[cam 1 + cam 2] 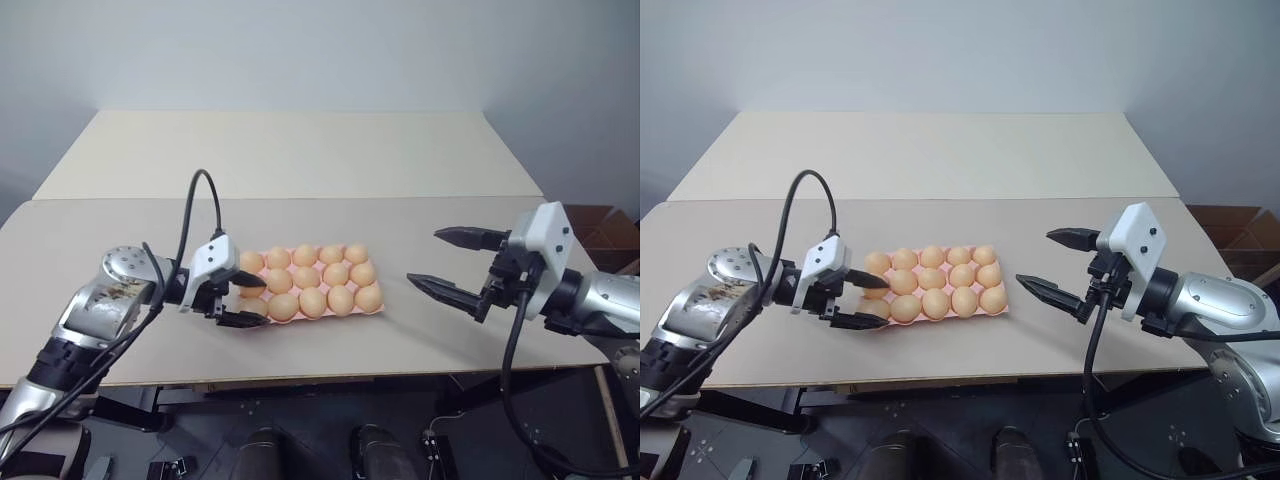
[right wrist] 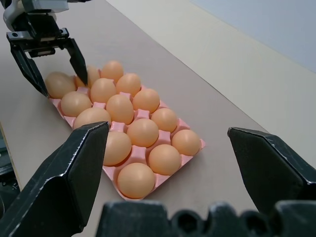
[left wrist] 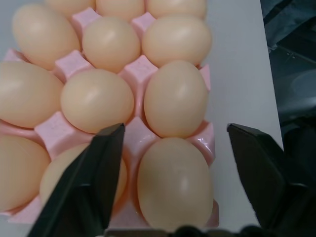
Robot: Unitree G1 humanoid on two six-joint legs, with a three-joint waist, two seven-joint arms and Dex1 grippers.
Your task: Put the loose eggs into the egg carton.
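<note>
Pink egg carton (image 1: pixel 377 309) lies flat on the beige table (image 1: pixel 300 150), near the front edge, roughly centred between the two arms. Eggs (image 1: pixel 312 300) fill the cups in three rows of five; the carton itself mostly hidden under them, only pink rim and dividers showing. No loose egg visible on the table surface.

Left gripper (image 1: pixel 246 300) sits at the carton's left end, black fingers parted, straddling the end-column egg (image 3: pixel 175 183) nearest the table's front edge. In the left wrist view one finger (image 3: pixel 96 182) covers part of the neighbouring middle-row egg, the other stands over bare table beside the carton. Fingers are spread wider than the egg and show a gap on each side, so nothing is gripped. Whether the fingertips touch the carton cannot be told. From the head views the left-end eggs are partly blocked by the gripper body.

Right gripper (image 1: pixel 440 262) hovers well apart from the carton, to its right and above the table, jaws wide and empty. Its own wrist view looks across the whole carton toward the left gripper; part of the carton's left edge is hidden behind the left finger (image 2: pixel 69 182).

A brown cardboard box (image 1: pixel 610 232) sits off the table's right side, partly cut off.
</note>
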